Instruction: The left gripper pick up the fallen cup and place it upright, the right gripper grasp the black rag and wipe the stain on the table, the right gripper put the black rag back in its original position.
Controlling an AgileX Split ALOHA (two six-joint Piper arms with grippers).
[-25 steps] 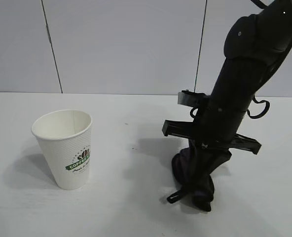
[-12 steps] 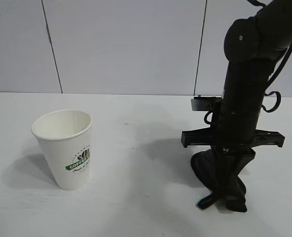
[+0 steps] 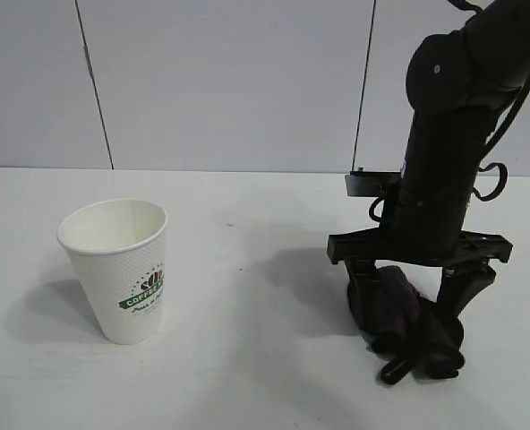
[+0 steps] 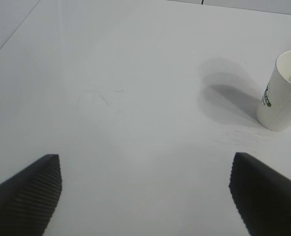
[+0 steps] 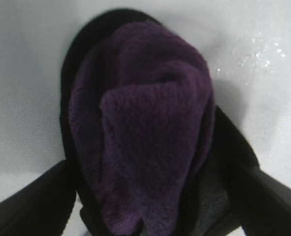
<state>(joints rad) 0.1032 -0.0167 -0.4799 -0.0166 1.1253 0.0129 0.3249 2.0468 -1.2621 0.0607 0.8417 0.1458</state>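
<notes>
white paper, the cup (image 3: 117,273) stands upright on the left of the desk (image 3: 247,376), mouth up, logo facing the camera, so that part of the task looks done. the left end effector (image 4: 145,196) shows only in its own wrist view, fingers spread wide and empty over bare desk, the cup well off to one side. no stain is visible on the desk between cup and rag. to the right, the right end effector (image 3: 413,291) points straight down with its fingers parted on either side of the black rag (image 3: 399,313), which lies bunched on the desk directly beneath it, purple folds up, loop trailing toward the camera. the rag looks released, so the coming move is probably a straight lift clear of it.
</notes>
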